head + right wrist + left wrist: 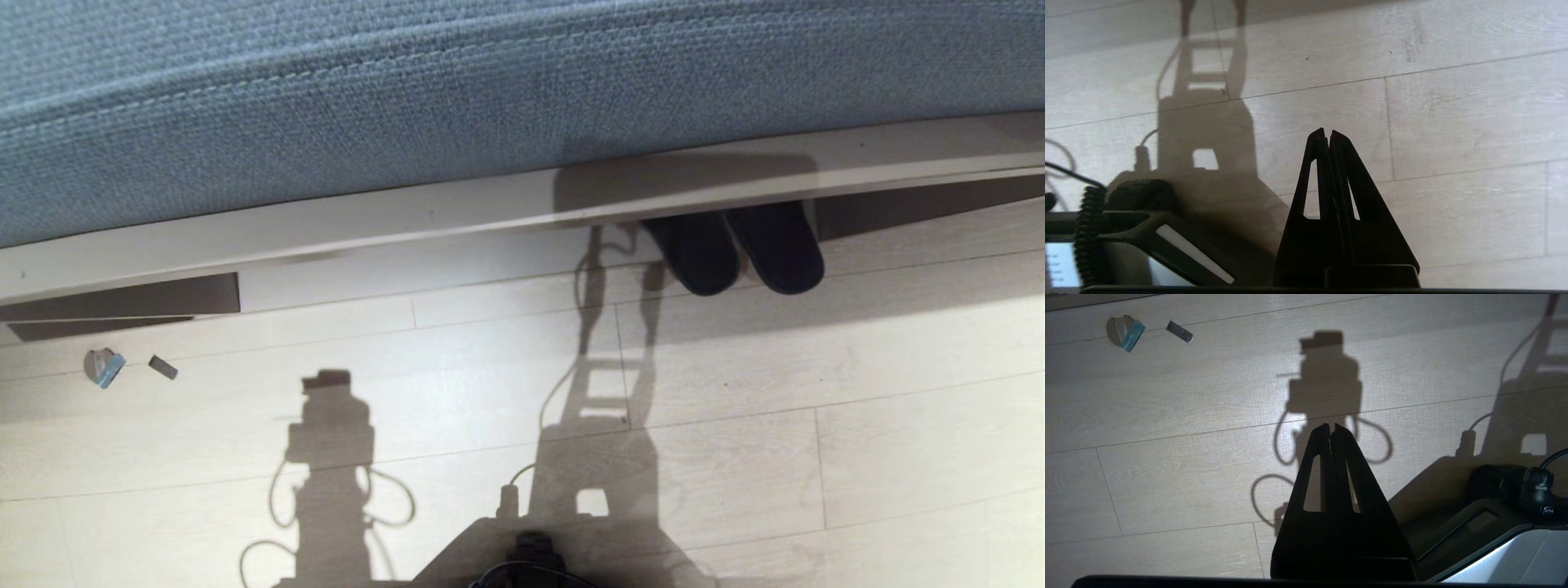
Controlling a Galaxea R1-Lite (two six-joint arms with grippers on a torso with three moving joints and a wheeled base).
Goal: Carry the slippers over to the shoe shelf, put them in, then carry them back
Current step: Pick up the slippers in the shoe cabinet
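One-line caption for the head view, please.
Pair of dark slippers tucked under the cushioned shoe shelf, ends poking out onto the wood floor.

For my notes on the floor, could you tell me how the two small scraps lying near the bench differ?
The left scrap is rounded and greyish with a light blue piece on one side; the right scrap is a plain dark grey strip. The left scrap is larger and wider; the right scrap is small and narrow. Both lie loose on the pale wood floor, close together but apart, just in front of the bench.

the slippers point(739, 249) lie side by side on the floor point(735, 425), half under the shoe shelf point(522, 204). two small scraps point(104, 367) lie well apart to their left.
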